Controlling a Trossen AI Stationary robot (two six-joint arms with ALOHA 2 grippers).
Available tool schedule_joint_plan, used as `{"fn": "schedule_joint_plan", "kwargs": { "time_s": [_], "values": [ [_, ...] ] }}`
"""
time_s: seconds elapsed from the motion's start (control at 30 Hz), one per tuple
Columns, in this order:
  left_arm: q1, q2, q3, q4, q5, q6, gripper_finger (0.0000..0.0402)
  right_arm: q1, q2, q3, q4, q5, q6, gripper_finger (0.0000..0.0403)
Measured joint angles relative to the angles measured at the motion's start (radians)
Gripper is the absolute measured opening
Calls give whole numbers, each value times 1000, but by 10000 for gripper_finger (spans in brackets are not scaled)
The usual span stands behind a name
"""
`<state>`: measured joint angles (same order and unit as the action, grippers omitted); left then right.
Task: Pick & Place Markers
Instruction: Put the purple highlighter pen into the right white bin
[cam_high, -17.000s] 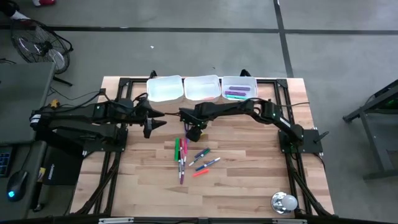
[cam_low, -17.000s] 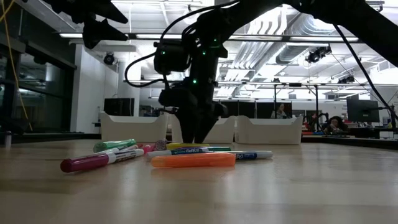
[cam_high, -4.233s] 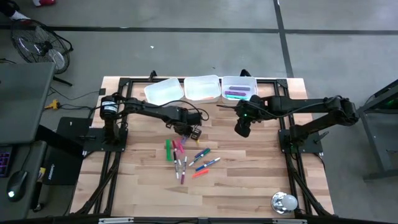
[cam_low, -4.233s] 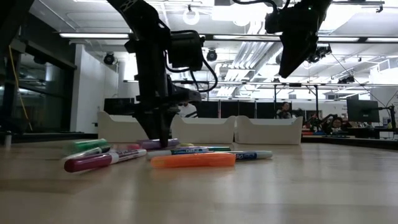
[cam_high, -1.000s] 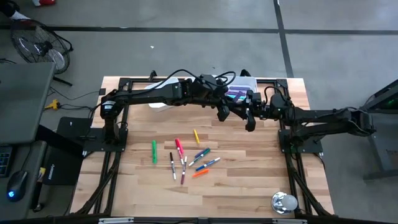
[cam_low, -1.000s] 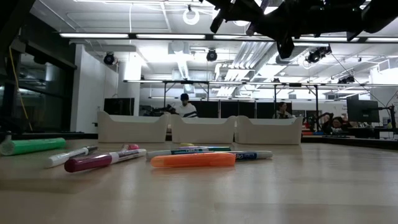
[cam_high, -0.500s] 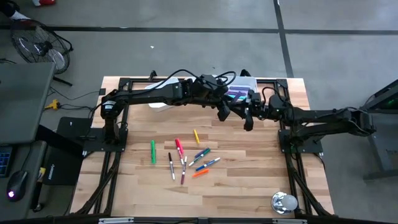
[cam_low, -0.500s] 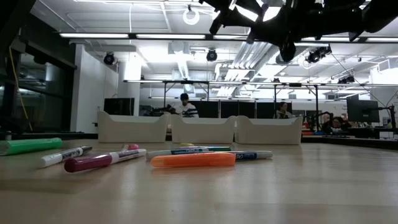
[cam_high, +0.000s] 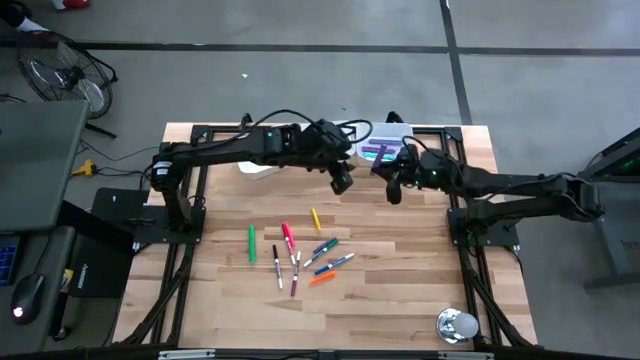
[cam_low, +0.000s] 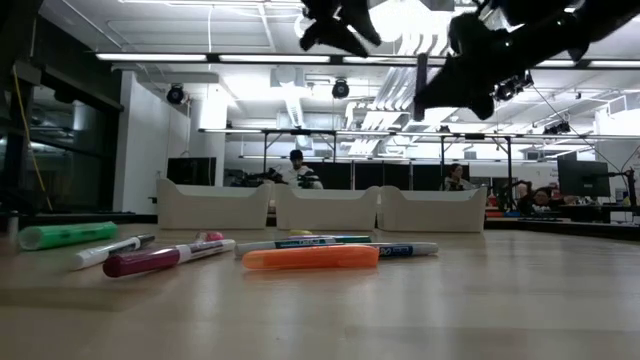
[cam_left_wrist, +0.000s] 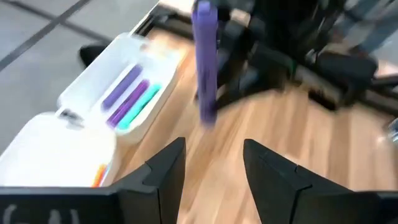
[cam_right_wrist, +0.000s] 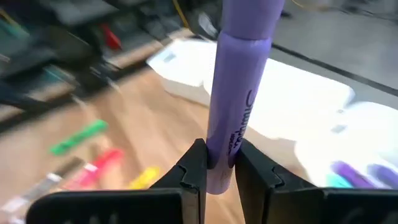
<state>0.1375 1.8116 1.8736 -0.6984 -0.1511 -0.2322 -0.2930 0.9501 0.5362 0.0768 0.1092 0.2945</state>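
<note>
Holding a purple marker (cam_right_wrist: 236, 93) tight between its two fingers, the right gripper (cam_high: 390, 185) hangs in the air at the far side of the table (cam_high: 420, 290), just in front of the right tray (cam_high: 400, 130). The right wrist view shows this best: the marker stands up straight in the pinch. The left wrist view shows the same purple marker from the other side, upright in the air, and the left gripper (cam_left_wrist: 208, 165) with its fingers spread apart and nothing in them. From above, the left gripper sits close to the right one, a little to its left, near the middle tray (cam_high: 335, 128). The left wrist view also looks down into the right tray, where two purple markers (cam_left_wrist: 124, 93) and a teal one (cam_left_wrist: 138, 109) lie side by side; the low view cannot see into the trays at all. The other markers lie loose in the middle of the table. From above you can see a green marker (cam_high: 251, 243) at the left, a yellow one (cam_high: 316, 219), a red one (cam_high: 289, 238) and some blue ones (cam_high: 325, 247). The low view shows an orange marker (cam_low: 310, 257) nearest, and far behind the table, a person (cam_low: 299, 168) in the room.
</note>
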Motion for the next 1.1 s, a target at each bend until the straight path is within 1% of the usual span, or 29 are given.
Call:
{"fn": "schedule_joint_plan", "kwargs": {
  "time_s": [0.13,0.23,0.33,0.43,0.63,0.8,0.97,1.1],
  "values": [
    [0,-19,-2,-161,-23,6,160,-100,2,93,-207,6,-78,49],
    [0,-24,0,-255,-25,18,161,-196,38,161,-332,-9,-146,49],
    [-8,-20,-2,-350,-13,15,161,-281,125,225,-460,-36,-211,49],
    [-26,-21,-2,-373,1,11,161,-338,243,303,-565,-60,-265,49],
    [-72,-21,-2,-388,3,18,161,-371,487,499,-725,-29,-399,49],
    [-102,-21,-2,-474,0,18,161,-371,663,671,-906,64,-511,49],
    [-132,-21,-2,-519,-38,19,161,-371,802,795,-1064,142,-582,49],
    [-144,-43,-1,-516,-45,19,161,-371,875,842,-1121,214,-629,49]
  ]
}}
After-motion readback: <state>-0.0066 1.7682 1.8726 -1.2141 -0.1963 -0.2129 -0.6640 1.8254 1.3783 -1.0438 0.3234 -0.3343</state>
